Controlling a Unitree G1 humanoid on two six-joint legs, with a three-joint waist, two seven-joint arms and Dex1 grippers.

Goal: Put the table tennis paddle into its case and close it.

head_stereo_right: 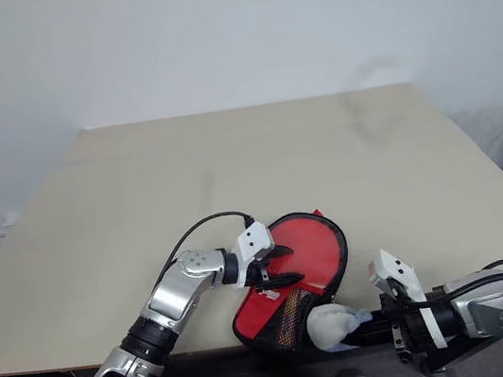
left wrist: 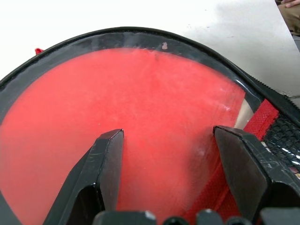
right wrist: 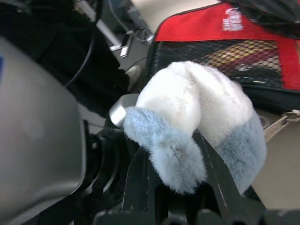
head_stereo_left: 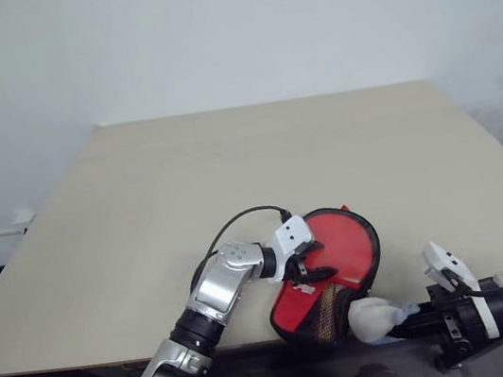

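Paddle case (head_stereo_left: 327,272) lay at the near edge of the beige table (head_stereo_left: 231,182), its red side with a clear panel and mesh pocket facing up and its handle end hanging past the edge. Through the clear panel a red face showed, probably the table tennis paddle (left wrist: 140,122) already inside, though that could not be told for certain. The left gripper (head_stereo_left: 307,263) rested over the round part, its fingers (left wrist: 105,164) spread wide with the panel between them, apparently pressing rather than pinching. The right gripper (right wrist: 176,183) sat just off the handle end, its fingers closed on a fluffy white and pale blue pom-pom (right wrist: 197,112), seemingly the zip pull's charm. Judging by its look, the case would be light and floppy, the panel slick; the black edging or the zip pull offered the surest hold.
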